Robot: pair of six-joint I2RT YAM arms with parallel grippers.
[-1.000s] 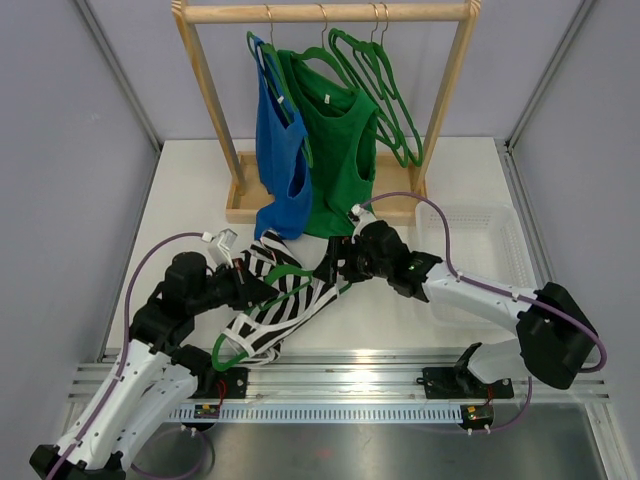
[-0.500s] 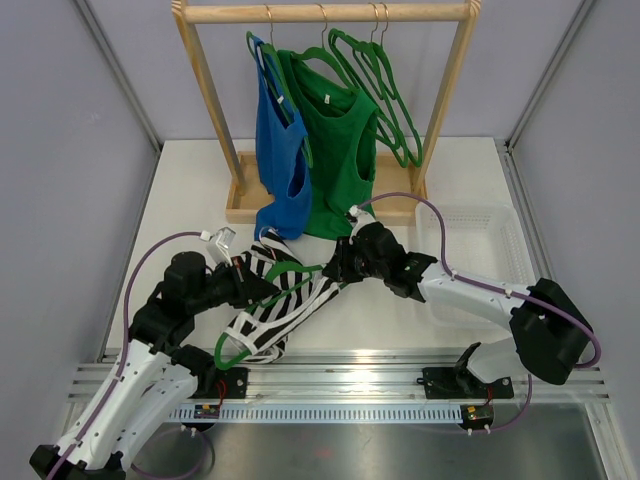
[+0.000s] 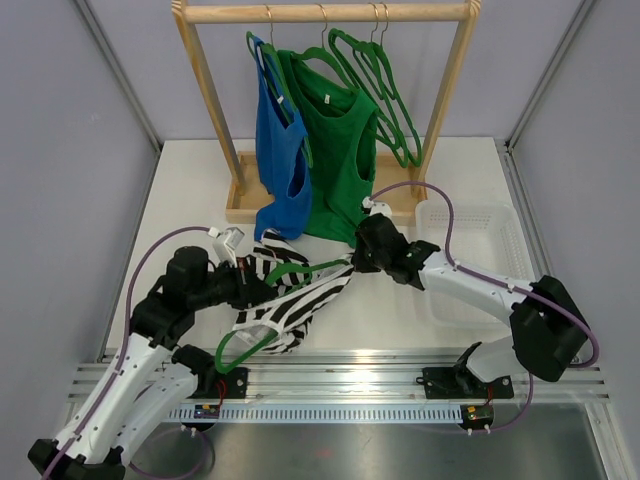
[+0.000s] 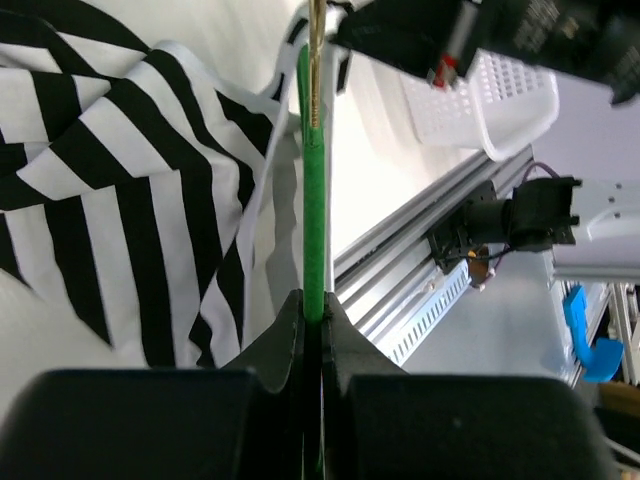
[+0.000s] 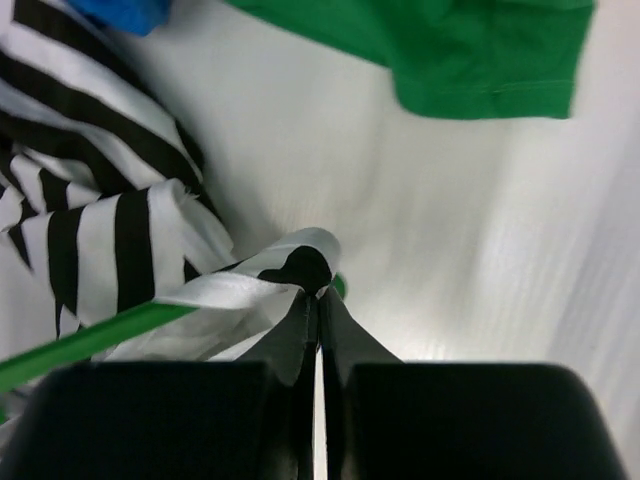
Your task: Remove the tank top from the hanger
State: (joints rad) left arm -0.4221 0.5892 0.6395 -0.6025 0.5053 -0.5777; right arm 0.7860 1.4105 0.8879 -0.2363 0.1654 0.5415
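Left gripper (image 4: pixel 312 312) is clamped on the green hanger (image 4: pixel 313 200), whose bar runs straight ahead from the jaws. Right gripper (image 5: pixel 313 296) is pinched shut on a white-edged strap of the striped tank top (image 5: pixel 100 235); the garment lies bunched to its left, draped on the hanger between both grippers. Judged soft, light and limp, it should stretch and snag rather than slide, so the strap hem is the sound hold. White basket (image 3: pixel 490 250) sits to the right gripper's right, with nothing seen inside.
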